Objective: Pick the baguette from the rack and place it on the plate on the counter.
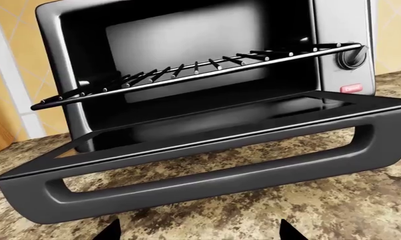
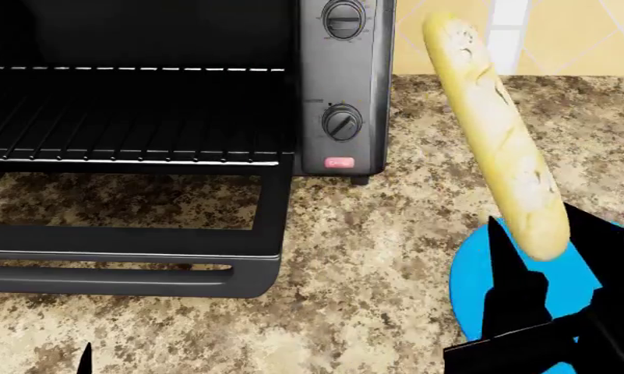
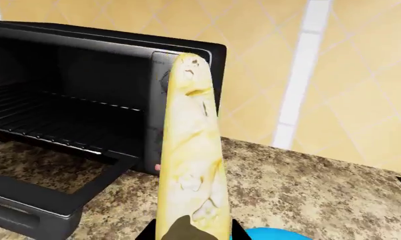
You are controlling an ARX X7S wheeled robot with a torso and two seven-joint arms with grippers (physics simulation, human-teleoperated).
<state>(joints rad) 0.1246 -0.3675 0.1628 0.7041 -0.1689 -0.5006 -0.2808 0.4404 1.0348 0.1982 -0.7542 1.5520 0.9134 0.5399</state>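
one baguette (image 2: 495,140) pinched in right jaws above plate (image 2: 467,292); rack (image 2: 135,117) bare, left jaws spread.

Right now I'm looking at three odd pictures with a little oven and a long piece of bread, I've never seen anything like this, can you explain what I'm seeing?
These are computer-simulated views from a two-armed robot in a kitchen. One picture is taken from a camera on its head, looking down at the counter. The other two come from cameras mounted near each arm's gripper.

On the counter stands a black toaster oven with its door folded down and the wire rack bare inside. To its right lies a blue plate.

The right gripper is closed on the lower end of the baguette, which stands tilted over the plate and looks not yet laid down. The left gripper holds nothing; only its dark fingertips show, spread apart, facing the oven.
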